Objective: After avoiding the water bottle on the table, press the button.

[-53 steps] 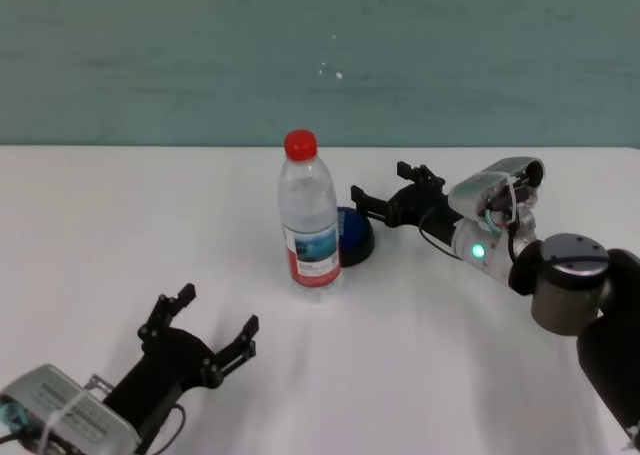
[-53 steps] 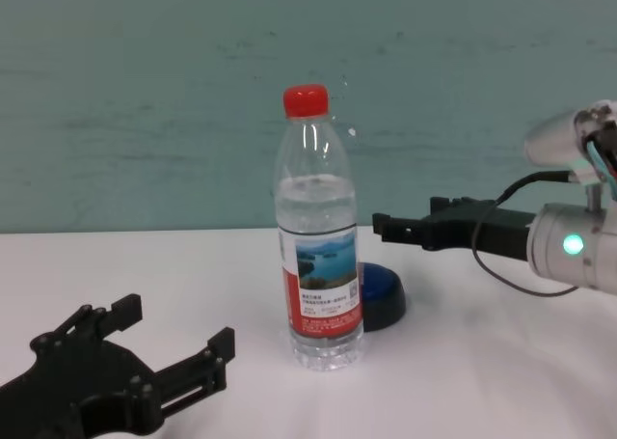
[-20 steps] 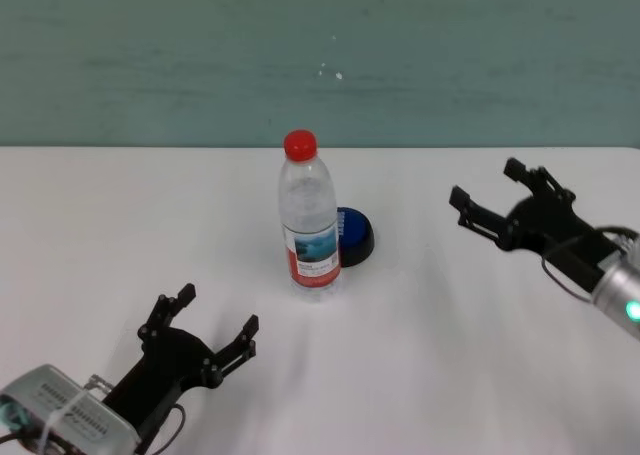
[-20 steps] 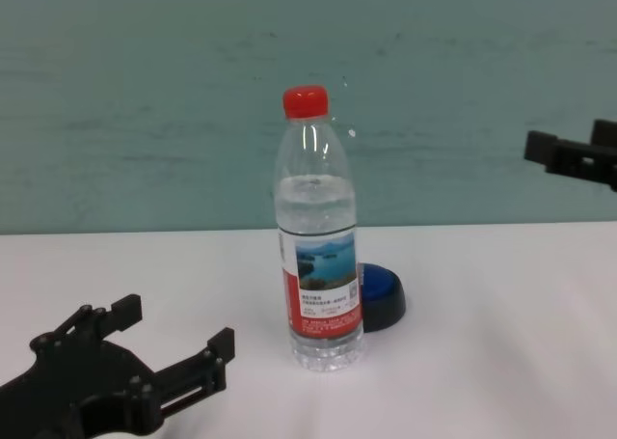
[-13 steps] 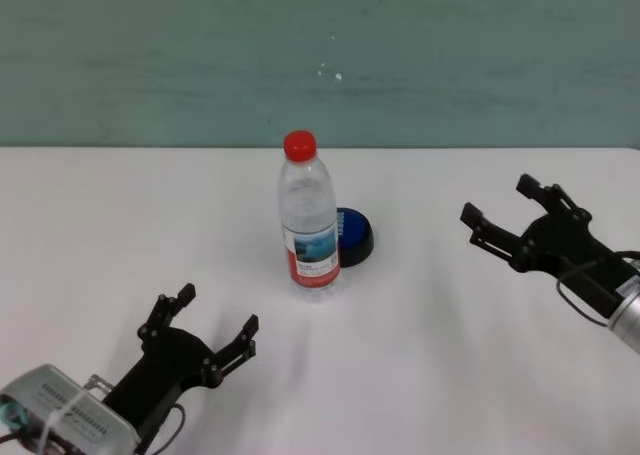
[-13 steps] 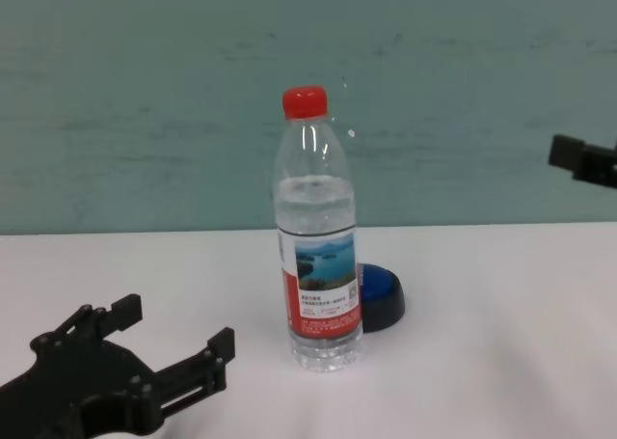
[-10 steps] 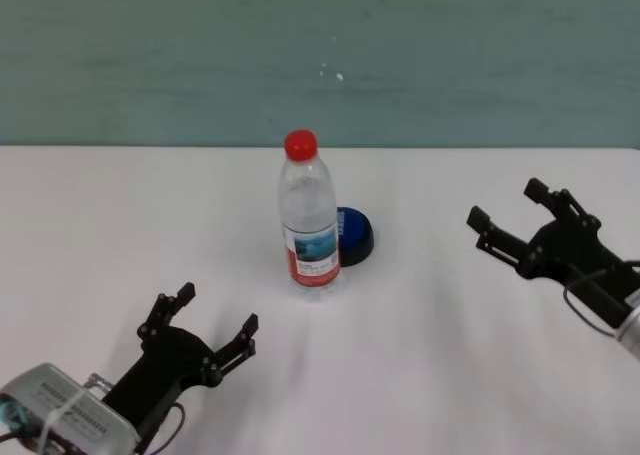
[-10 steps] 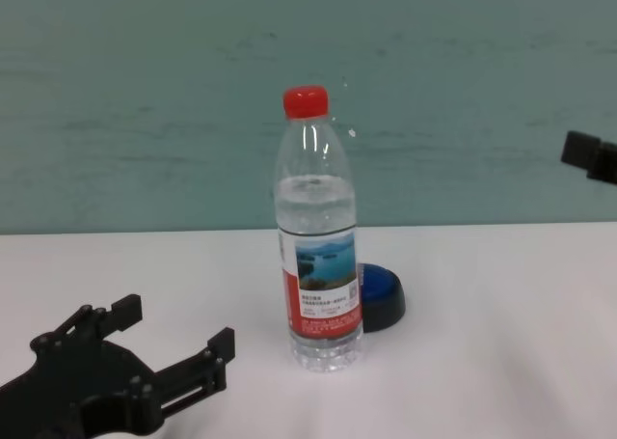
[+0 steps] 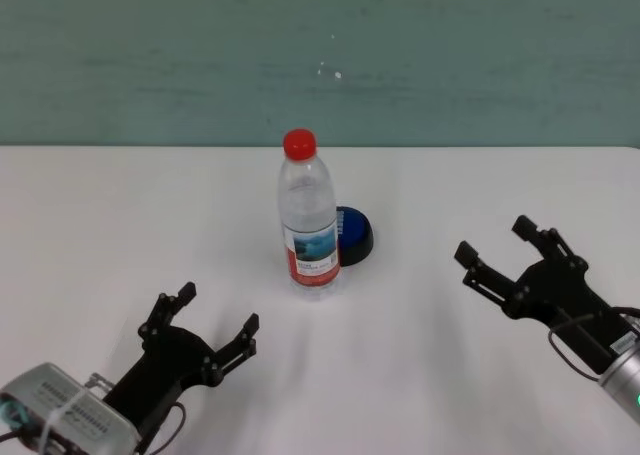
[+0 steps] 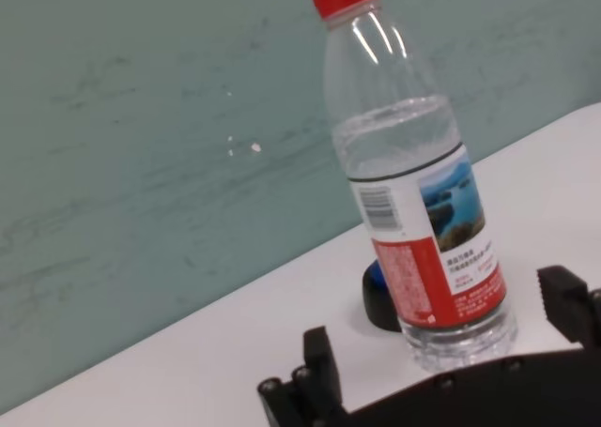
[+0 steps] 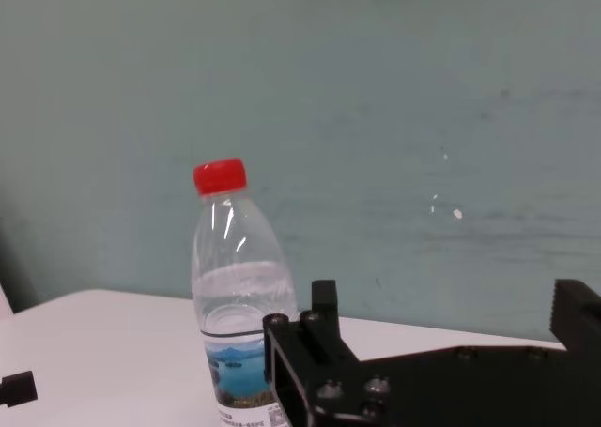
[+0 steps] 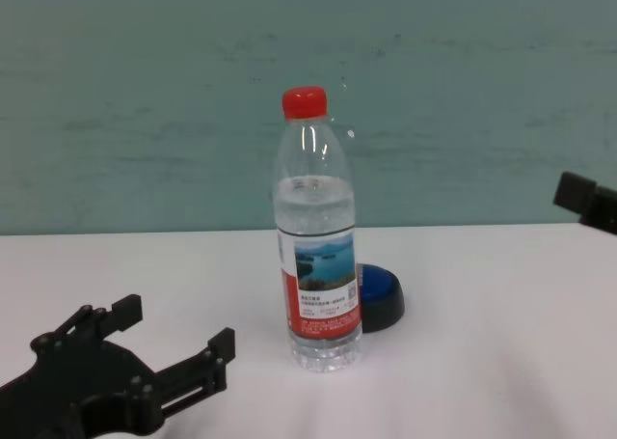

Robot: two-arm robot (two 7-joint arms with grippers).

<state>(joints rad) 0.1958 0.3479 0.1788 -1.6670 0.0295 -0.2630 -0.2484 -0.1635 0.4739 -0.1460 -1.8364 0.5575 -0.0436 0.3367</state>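
The water bottle (image 9: 308, 215) stands upright mid-table, clear with a red cap and a red label. Just behind it to the right sits the button (image 9: 355, 237), blue-domed on a black base and partly hidden by the bottle. My right gripper (image 9: 492, 238) hovers open well to the right of both, touching nothing. In the chest view only one of its fingertips (image 12: 583, 200) shows at the right edge. My left gripper (image 9: 215, 310) rests open near the front left of the table (image 9: 100, 205), short of the bottle. The right wrist view shows the bottle (image 11: 235, 296) beyond the open fingers.
A teal wall runs behind the white table's far edge. A wide stretch of bare tabletop (image 12: 501, 362) lies between the button and my right gripper.
My right gripper has pulled back from beside the button, moving right and then toward the near edge, staying open. The bottle, button and left arm have not moved.
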